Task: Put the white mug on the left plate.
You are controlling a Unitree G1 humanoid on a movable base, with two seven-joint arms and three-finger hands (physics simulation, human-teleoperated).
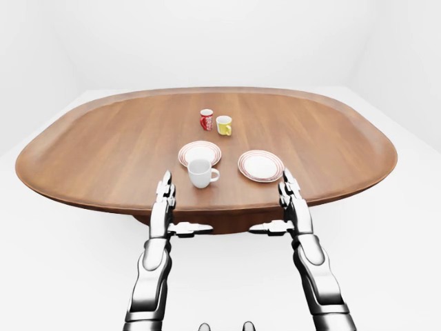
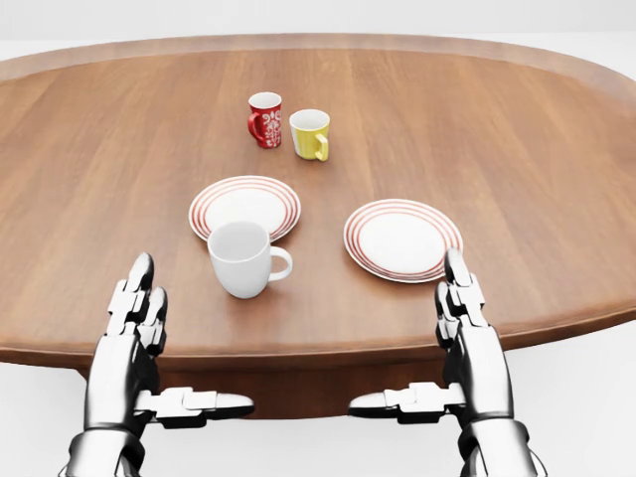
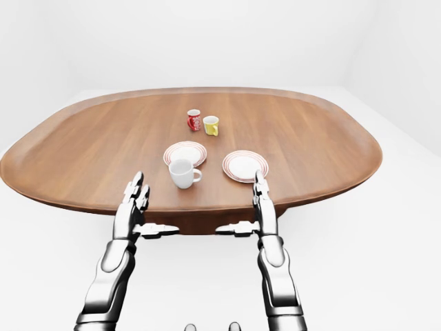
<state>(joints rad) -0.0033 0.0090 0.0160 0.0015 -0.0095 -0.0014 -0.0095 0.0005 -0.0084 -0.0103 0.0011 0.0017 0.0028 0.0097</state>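
A: Fingers (image 2: 139, 288) on the left hand (image 2: 127, 333) are straight and spread, thumb sticking out sideways toward the middle. Holding nothing. Right hand (image 2: 467, 338) mirrors it, fingers wide, thumb pointing inward, also empty.

B: Pose?

A: Both palms face each other, hands edge-up at the near rim of the tabletop (image 2: 99, 149), forearms running in from the bottom of the head view. Reads as a neutral ready stance, not a reach yet.

B: White mug?

A: White mug (image 2: 241, 258) stands upright on the tabletop, handle to the view's right, just below the left plate (image 2: 244, 206) and overlapping its near rim in view. Can't tell if they touch. It sits between the hands, nearer the left one.

B: Clutter?

A: Right plate (image 2: 402, 239) is apart, bare. Red mug (image 2: 264, 119) and yellow mug (image 2: 310, 134) stand side by side above the plates, out of the path. My guess: short lift and set-down, left hand is the better placed.
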